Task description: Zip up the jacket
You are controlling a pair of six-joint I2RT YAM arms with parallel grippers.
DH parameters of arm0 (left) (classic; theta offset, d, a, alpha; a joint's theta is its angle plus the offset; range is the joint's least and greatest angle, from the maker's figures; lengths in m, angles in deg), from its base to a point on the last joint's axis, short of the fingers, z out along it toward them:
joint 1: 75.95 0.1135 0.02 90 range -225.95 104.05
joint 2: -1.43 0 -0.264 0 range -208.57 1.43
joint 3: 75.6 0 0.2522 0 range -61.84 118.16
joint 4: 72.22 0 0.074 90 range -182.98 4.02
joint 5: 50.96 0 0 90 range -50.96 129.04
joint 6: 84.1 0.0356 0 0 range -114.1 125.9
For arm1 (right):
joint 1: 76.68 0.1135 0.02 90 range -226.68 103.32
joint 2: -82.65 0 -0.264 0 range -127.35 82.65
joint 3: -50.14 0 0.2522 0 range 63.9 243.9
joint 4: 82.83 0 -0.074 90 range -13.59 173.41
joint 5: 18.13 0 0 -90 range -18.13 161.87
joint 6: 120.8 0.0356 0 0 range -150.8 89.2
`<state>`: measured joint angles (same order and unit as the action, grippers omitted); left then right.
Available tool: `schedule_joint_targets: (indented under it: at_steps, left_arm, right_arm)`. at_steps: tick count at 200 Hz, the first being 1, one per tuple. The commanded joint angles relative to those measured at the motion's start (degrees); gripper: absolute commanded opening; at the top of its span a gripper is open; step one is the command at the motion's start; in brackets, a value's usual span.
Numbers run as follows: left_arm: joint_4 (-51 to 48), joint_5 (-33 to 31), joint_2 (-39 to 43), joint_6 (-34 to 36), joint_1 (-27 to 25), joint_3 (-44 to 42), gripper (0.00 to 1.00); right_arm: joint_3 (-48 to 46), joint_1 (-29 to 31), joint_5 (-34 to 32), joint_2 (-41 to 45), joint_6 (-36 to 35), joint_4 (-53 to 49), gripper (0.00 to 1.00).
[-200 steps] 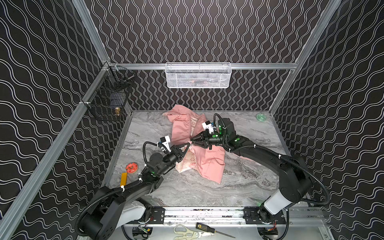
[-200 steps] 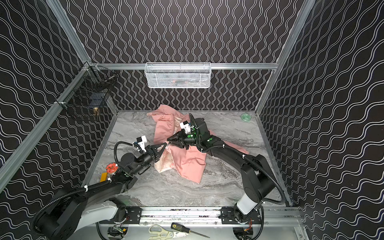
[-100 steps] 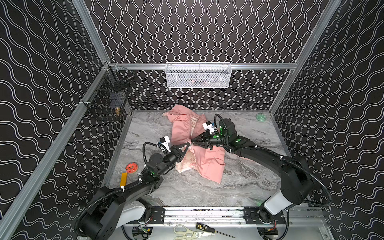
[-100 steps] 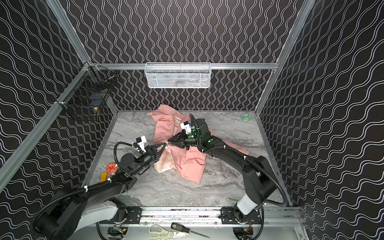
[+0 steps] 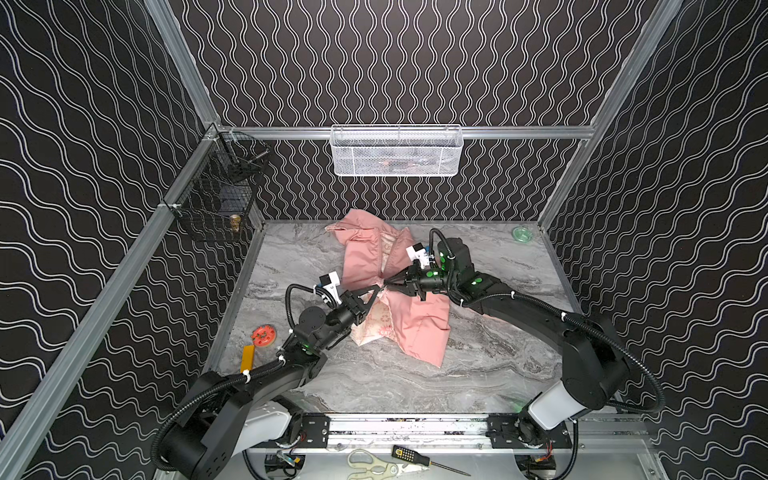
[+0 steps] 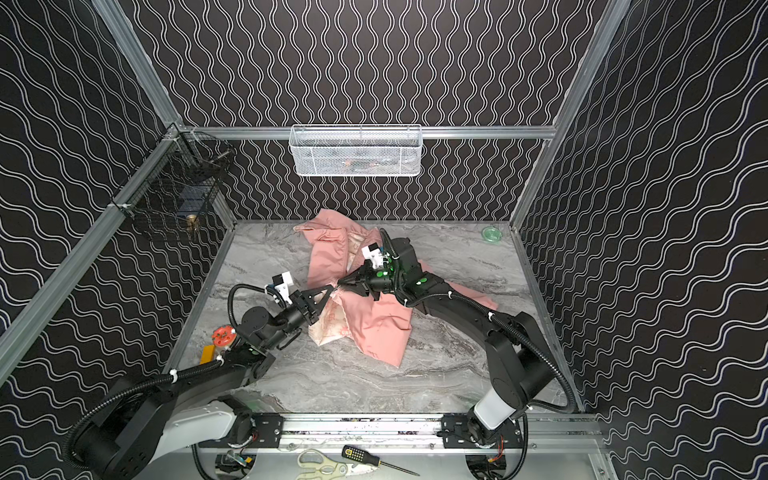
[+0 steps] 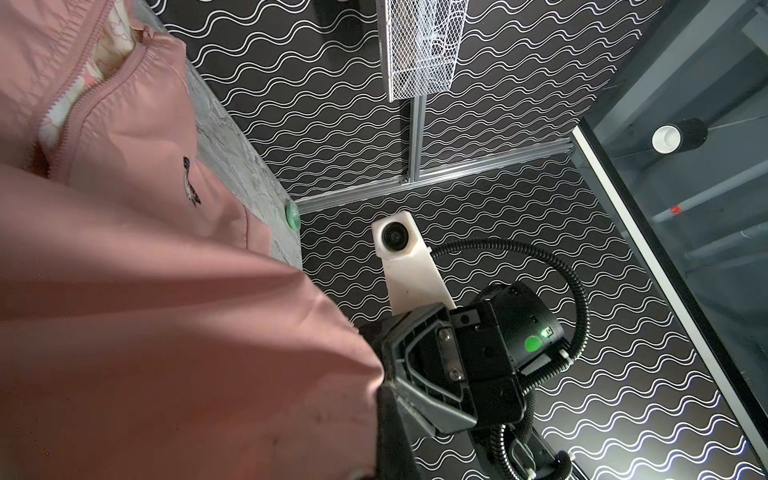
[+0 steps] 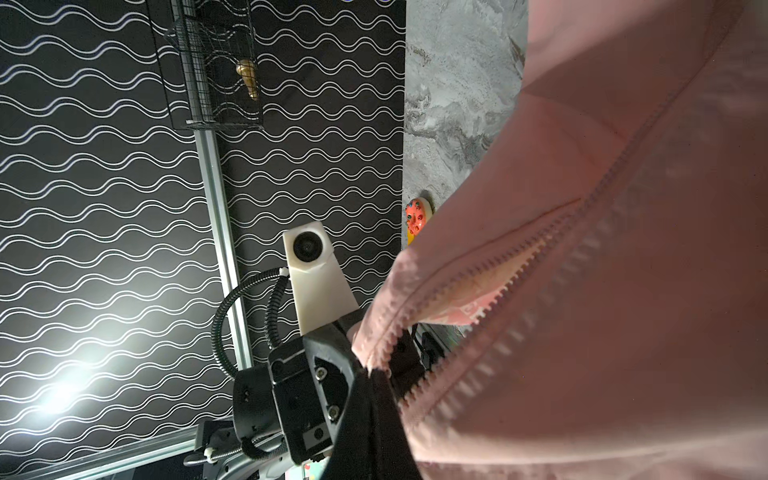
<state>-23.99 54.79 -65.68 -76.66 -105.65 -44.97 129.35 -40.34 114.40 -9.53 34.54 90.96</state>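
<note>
The salmon-pink jacket (image 5: 415, 328) (image 6: 382, 328) lies crumpled mid-table, its front open and cream lining showing. My left gripper (image 5: 377, 288) (image 6: 331, 286) and right gripper (image 5: 387, 284) (image 6: 340, 284) meet tip to tip at the jacket's raised front edge. In the left wrist view the left gripper (image 7: 382, 388) is shut on pink jacket (image 7: 145, 311) fabric. In the right wrist view the right gripper (image 8: 372, 372) is shut on the end of the jacket's zipper edge, and the zipper teeth (image 8: 519, 257) run apart from there. No zipper slider shows.
A white mesh basket (image 5: 397, 151) hangs on the back wall and a black wire cage (image 5: 216, 203) on the left rail. A green disc (image 5: 522, 234) sits back right. A red round piece (image 5: 263, 335) and a yellow block (image 5: 248, 358) lie left. Scissors (image 5: 374, 459) and a screwdriver (image 5: 419, 457) lie on the front ledge.
My right gripper's fingers have closed onto the jacket's zipper edge beside the left tips. The left gripper has stayed shut and both arms have barely moved.
</note>
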Motion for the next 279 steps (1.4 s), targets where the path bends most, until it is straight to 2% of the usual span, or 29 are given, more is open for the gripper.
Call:
schedule_joint_targets:
  at_steps: [1, 29, 72, 93, 108, 157, 193, 227, 257, 279]
  left_arm:
    - [2.44, 0.11, 0.79, -0.97, 0.08, -0.5, 0.0]
    - [1.7, 0.03, 1.79, -1.43, 0.19, -1.33, 0.0]
    - [1.52, 1.46, 0.74, -1.41, 0.23, -0.25, 0.0]
    - [2.4, 2.13, -0.36, -1.63, 0.21, 0.38, 0.3]
    - [2.78, 2.59, -0.76, -1.46, 0.22, 0.78, 0.37]
    - [-6.28, 5.9, 1.52, 2.93, 0.09, 4.01, 0.39]
    - [-21.26, 10.14, 4.49, 9.57, -0.06, 8.6, 0.38]
    - [-33.91, 11.45, 6.68, 15.52, -0.1, 11.36, 0.38]
    - [-34.82, 11.86, 5.85, 16.49, -0.14, 12.37, 0.35]
    - [-33.24, 12.44, 4.25, 16.13, -0.19, 12.67, 0.28]
  right_arm:
    - [0.81, -0.5, -3.01, 0.95, -2.29, -3.08, 0.0]
    - [0.8, -1.27, -6.1, 2.02, -3.55, -5.24, 0.0]
    - [1.26, -0.92, -5.1, 1.81, -3.5, -3.96, 0.0]
    - [1.5, -0.82, -4.92, 1.92, -3.47, -3.89, 0.0]
    - [1.65, -0.82, -4.62, 1.84, -3.42, -3.75, 0.0]
    - [2.62, -0.83, -4.12, 1.33, -3.2, -3.6, 0.0]
    - [2.75, -0.83, -3.87, 1.15, -2.86, -3.26, 0.0]
    - [3.02, -0.82, -3.52, 1.04, -2.55, -2.74, 0.0]
    - [2.94, -0.76, -3.36, 1.03, -2.25, -2.43, 0.0]
    - [2.8, -0.74, -3.32, 1.04, -2.24, -2.21, 0.0]
